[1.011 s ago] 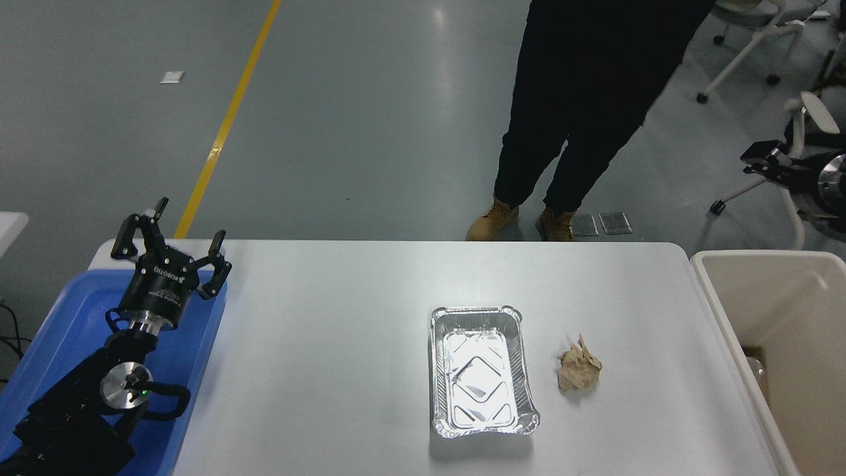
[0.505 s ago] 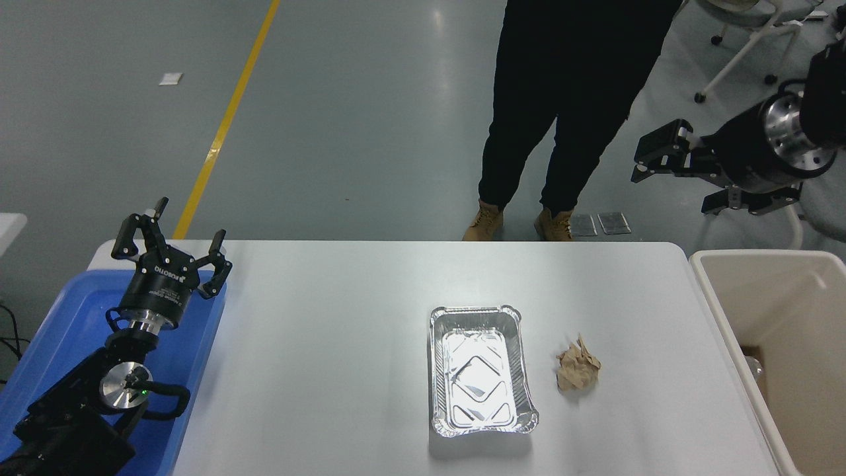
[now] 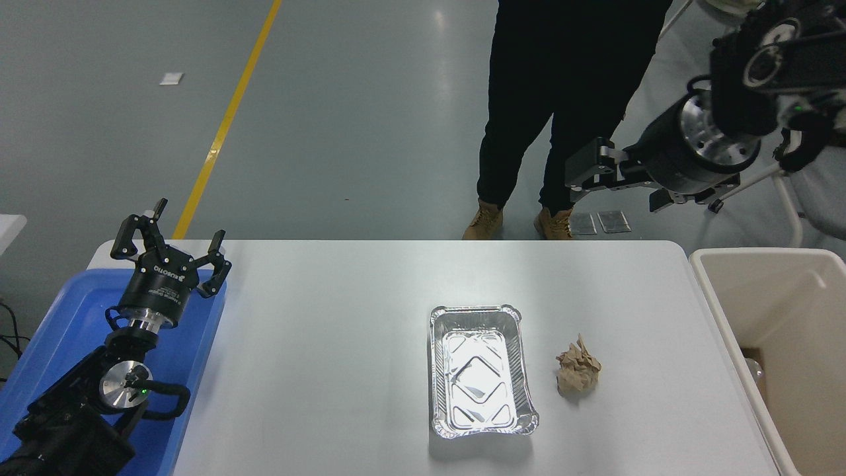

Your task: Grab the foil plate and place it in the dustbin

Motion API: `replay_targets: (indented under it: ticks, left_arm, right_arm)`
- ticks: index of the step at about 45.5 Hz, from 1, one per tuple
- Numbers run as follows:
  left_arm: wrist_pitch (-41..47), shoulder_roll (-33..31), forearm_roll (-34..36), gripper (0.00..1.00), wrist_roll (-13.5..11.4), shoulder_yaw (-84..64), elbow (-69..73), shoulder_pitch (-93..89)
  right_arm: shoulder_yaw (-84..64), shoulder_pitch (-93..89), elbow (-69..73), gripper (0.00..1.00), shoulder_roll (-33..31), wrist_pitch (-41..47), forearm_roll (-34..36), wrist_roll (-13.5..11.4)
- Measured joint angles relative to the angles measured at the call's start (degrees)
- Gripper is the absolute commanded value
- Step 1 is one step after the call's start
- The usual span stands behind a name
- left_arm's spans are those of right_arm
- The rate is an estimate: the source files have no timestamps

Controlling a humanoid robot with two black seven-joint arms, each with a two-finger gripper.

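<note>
Plate (image 3: pixel 482 371) flat on table (image 3: pixel 330 344), centre-right, w/ paper ball (image 3: pixel 578 373) just beside it on bin (image 3: pixel 780 330) side. R gripper (image 3: pixel 581 177) up beyond table's far edge, well apart from plate; can't tell its state. L gripper (image 3: pixel 168 248) parked over blue tray (image 3: pixel 59 324), fingers spread.

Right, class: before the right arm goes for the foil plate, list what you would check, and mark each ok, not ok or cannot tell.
1. Foil plate flat on the table, nothing on top: ok.
2. Crumpled paper ball apart from the plate: ok.
3. Right gripper over the plate: not ok, it hangs beyond the table's far edge.
4. Right gripper open: cannot tell.
5. Dustbin mouth uncovered: ok.
6. Left gripper parked over the blue tray: ok.
</note>
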Motion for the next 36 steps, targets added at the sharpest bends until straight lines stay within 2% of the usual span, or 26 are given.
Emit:
replay_targets:
  ticks: [17,36]
  left_arm:
    - [0.01,0.01,0.00,0.98,0.00,0.02,0.03,0.00]
    - [0.06,0.00,-0.01,0.98,-0.02,0.03,0.03,-0.01]
  right_arm:
    - [4.89,-13.13,-5.19,1.00,4.43,-1.19,-0.10,0.06]
    - [9.68,-33.83,-18.36,1.00,9.06,-3.12,-0.51,0.04]
